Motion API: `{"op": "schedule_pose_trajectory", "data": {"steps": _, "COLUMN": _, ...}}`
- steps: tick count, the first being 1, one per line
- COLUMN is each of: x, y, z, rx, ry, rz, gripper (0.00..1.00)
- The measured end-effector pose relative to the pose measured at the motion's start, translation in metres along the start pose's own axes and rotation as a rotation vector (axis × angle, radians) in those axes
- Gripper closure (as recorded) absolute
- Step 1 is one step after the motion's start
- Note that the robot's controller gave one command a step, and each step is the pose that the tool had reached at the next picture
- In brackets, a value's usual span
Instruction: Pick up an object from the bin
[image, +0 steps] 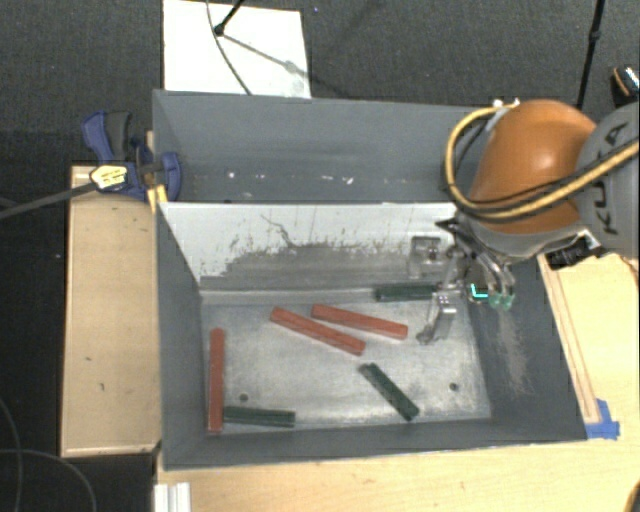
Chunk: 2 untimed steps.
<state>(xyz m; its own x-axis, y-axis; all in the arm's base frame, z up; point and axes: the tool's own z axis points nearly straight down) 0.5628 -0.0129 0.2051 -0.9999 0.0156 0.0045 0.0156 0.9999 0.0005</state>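
The gripper (432, 288) hung low in the right rear part of the grey metal bin (300, 160), under the arm's rounded orange cover (530, 150), which had a yellowish cable (470, 190) looped round it. Its two metal fingers (437, 322) stood spread apart, one toward the back wall and one toward the front. Between them lay the right end of a dark green stick (403, 293). This stick ran along the foot of the back wall, pointing left from the gripper. The fingers were on either side of that end with a gap showing, so the claw was not pinching it. Whether either finger touched the stick could not be told.

Just left of the gripper and a little nearer the front, two red-brown sticks (318, 331) lay on the floor side by side at a slight slant, the rear one (360, 322) ending close to the front finger. A second dark green stick (390, 391) lay aslant in front of the gripper, apart from it. Well away, by the left wall, a third red-brown stick (215, 378) lay lengthwise front to back. At its near end a third dark green stick (259, 417) lay across the front left corner.
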Motion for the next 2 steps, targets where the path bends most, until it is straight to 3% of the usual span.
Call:
{"op": "schedule_pose_trajectory", "data": {"steps": 1, "x": -0.0108, "y": 0.0540, "z": 0.1381, "rx": 0.000, "ry": -0.001, "rz": -0.107, "gripper": 0.00}}
{"op": "schedule_pose_trajectory", "data": {"steps": 2, "x": -0.0138, "y": 0.0532, "z": 0.1321, "rx": 0.000, "ry": -0.011, "rz": -0.105, "gripper": 1.00}}
